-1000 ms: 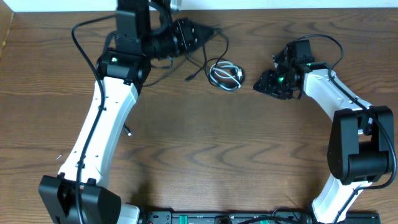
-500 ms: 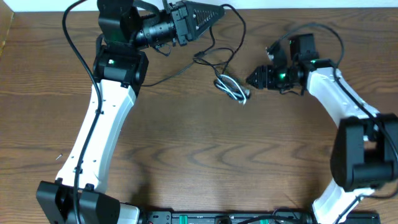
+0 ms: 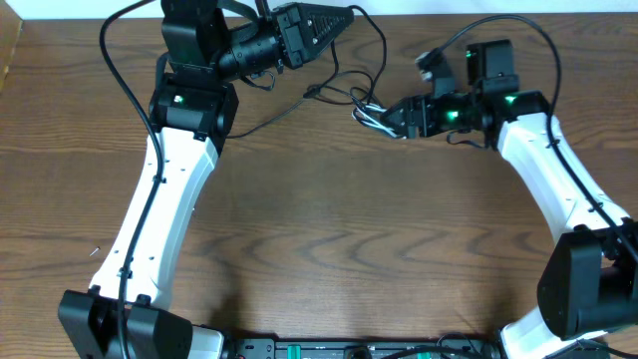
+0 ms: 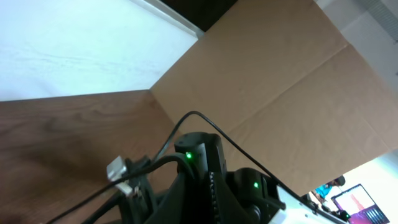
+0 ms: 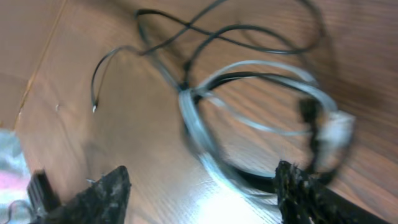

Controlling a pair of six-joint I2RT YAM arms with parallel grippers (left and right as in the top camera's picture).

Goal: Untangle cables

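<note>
Overhead, left fingers (image 3: 329, 18) pinching black cable (image 3: 269, 119), right fingers (image 5: 106, 193) apart.

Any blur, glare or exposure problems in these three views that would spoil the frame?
Overhead: evenly lit and sharp. Right wrist: the white cable and black cable are smeared by motion blur, and a bright glare patch sits on the table near the bottom edge. Left wrist: aimed away from the tabletop, with the white wall nearly washed out.

In the right wrist view the white cable (image 5: 208, 146) and black cable (image 5: 249, 30) are blurred and their plugs unreadable. The fingers (image 5: 106, 193) of the right gripper (image 5: 202, 177) are cut off by the bottom edge.
</note>
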